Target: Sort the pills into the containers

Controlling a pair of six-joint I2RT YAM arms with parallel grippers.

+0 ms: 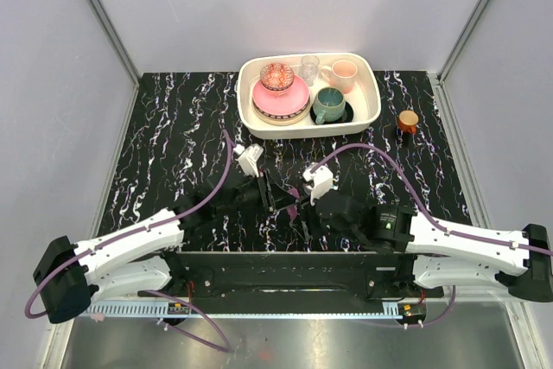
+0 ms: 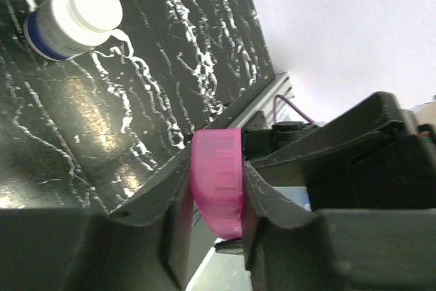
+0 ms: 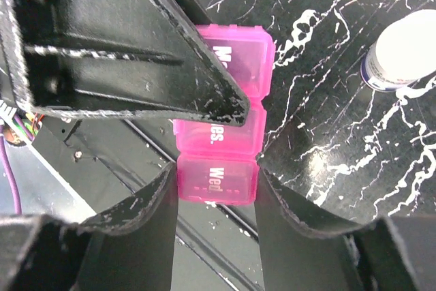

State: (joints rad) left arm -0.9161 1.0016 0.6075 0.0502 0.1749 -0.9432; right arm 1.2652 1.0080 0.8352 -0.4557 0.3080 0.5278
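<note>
Left gripper (image 2: 216,168): you're pinching the small magenta-purple rectangular plastic pill box (image 3: 231,66), near the white plastic bottle (image 3: 400,49).
Right gripper (image 3: 216,183): clamping its "Wed" end.
Long axis: running straight away from that gripper.

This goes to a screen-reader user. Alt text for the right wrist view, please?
A magenta pill box is clamped at its Wed end between the fingers of the right gripper, while the left gripper crosses its far end. A white-capped bottle sits at upper right on the black marbled table.
</note>
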